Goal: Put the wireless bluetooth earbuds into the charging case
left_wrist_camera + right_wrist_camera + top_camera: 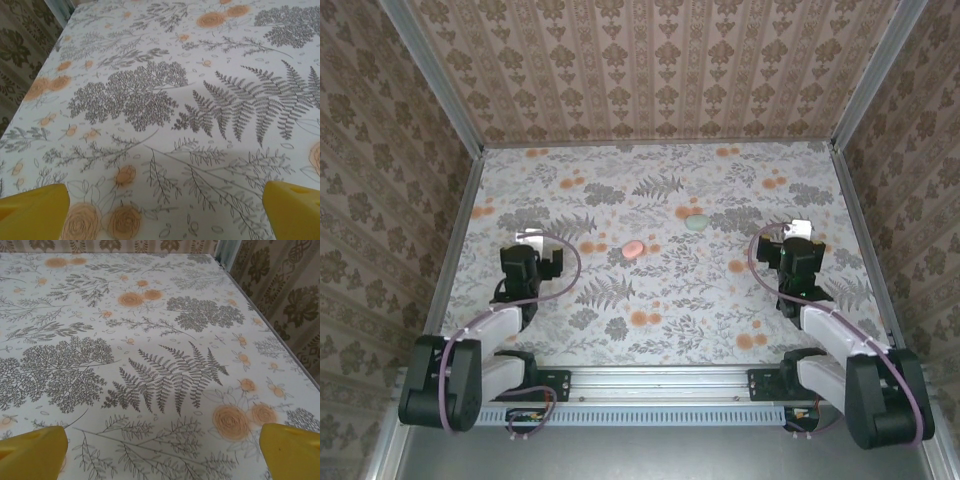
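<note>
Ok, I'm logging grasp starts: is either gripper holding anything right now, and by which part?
Nothing is held. The left gripper and the right gripper both stand open, with bare patterned table between their fingers.

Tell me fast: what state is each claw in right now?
Left claw: open wide, nothing between its fingers.
Right claw: open wide, nothing between its fingers.

Left arm at 7 o'clock and right arm at 5 o'clock: black joint housings, pale grey forearm links, a mauve cable looping along each. Wrist views: blunt yellow fingertips at 7 and 5 o'clock.
</note>
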`<control>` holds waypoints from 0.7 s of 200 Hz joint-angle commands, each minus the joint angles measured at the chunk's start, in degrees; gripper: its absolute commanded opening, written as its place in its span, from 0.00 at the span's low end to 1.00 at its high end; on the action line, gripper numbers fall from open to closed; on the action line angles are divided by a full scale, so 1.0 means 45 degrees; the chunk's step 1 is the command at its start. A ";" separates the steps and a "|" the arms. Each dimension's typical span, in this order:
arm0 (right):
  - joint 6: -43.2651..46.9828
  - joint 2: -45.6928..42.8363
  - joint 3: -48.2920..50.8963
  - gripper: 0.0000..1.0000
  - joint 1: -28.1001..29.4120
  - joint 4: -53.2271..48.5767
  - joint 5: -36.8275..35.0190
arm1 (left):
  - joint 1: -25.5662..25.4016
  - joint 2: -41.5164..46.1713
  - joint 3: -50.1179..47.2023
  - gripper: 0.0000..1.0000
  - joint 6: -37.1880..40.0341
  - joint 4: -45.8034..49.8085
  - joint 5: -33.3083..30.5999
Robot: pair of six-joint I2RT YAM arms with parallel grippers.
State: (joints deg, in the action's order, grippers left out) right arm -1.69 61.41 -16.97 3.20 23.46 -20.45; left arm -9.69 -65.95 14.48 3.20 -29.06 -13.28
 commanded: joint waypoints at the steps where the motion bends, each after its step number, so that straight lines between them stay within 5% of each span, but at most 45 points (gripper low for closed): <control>1: 0.0564 0.0841 -0.0064 1.00 -0.0384 0.2042 0.1539 | 0.0218 -0.0717 0.0429 1.00 0.0647 -0.2279 0.0170; 97: -0.0042 0.3976 -0.1374 1.00 -0.0702 0.4456 0.4386 | 0.1216 -0.4189 0.1952 1.00 0.0299 -0.3786 0.1329; 140: -0.0219 0.5873 -0.1365 1.00 -0.0652 0.5747 0.3770 | 0.2057 -0.4860 0.1905 1.00 -0.0242 -0.4408 0.2713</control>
State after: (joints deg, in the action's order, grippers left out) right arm -1.43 85.62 -24.21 0.25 42.48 -3.81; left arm -0.86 -87.85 22.09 4.08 -46.35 -4.86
